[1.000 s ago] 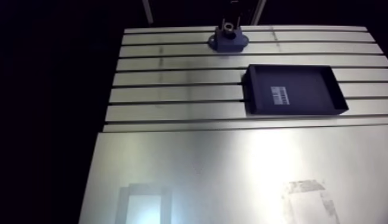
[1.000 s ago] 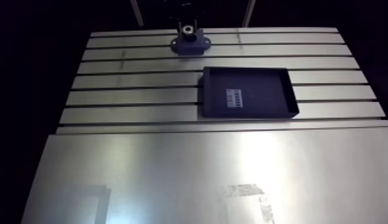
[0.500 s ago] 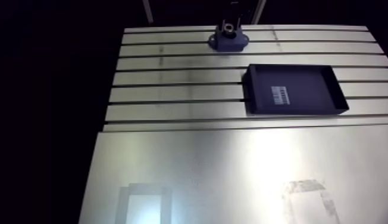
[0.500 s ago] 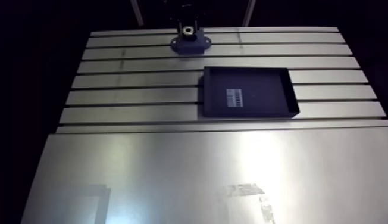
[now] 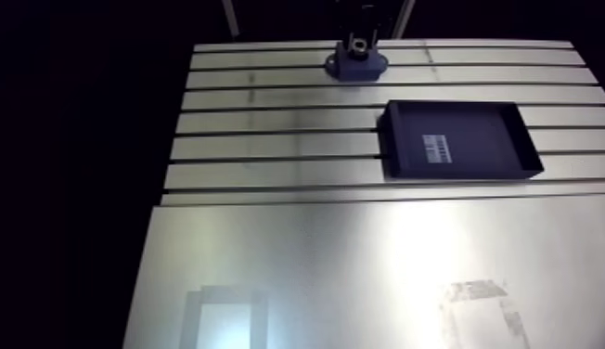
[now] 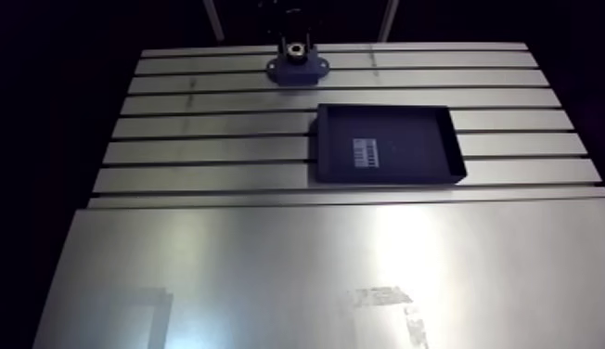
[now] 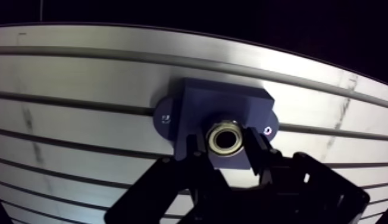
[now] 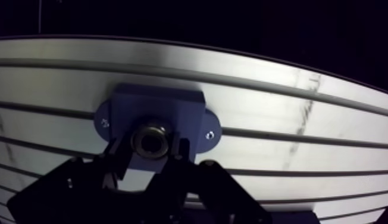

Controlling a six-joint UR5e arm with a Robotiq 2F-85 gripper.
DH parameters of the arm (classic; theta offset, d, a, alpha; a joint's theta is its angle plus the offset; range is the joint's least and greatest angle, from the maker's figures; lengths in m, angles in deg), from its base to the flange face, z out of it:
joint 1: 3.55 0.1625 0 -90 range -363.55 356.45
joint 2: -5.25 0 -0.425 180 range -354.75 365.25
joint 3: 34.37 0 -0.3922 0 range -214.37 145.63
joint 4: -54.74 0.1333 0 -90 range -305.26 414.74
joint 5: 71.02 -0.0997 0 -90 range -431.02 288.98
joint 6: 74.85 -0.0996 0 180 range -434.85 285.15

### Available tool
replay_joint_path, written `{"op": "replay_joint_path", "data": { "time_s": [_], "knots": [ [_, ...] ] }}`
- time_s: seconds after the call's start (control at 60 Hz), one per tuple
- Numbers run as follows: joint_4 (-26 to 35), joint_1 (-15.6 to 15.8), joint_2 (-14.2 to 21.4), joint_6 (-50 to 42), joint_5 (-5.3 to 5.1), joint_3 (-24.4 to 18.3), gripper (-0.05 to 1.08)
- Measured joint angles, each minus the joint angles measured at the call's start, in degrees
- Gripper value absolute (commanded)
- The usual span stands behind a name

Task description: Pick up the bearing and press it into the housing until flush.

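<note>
The dark blue housing [image 7: 226, 110] stands on the slotted table [image 7: 83, 77] near its far edge, also visible in the arm view as housing [image 5: 355, 65]. The metal ring bearing [image 7: 226, 137] sits at the mouth of the housing's bore. In the wrist view my gripper [image 7: 227, 144] comes down over it, with its black fingers [image 7: 198, 146] pressed against the bearing's two sides, so it is shut on the bearing. I cannot tell how deep the bearing sits. In the arm view the gripper is lost in the dark above the housing.
A shallow black tray [image 5: 524, 139] with a white label [image 5: 437, 148] lies on the slotted rails, nearer than the housing and to its right. A smooth metal plate [image 5: 315, 269] covers the near half of the table and carries a patch of tape [image 5: 478, 306].
</note>
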Motion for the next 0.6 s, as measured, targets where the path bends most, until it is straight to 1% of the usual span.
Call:
{"op": "replay_joint_path", "data": {
  "time_s": [0.6],
  "knots": [
    [-0.4,0.0,0.0,0.0,-0.11,0.5,0.71]
  ]
}}
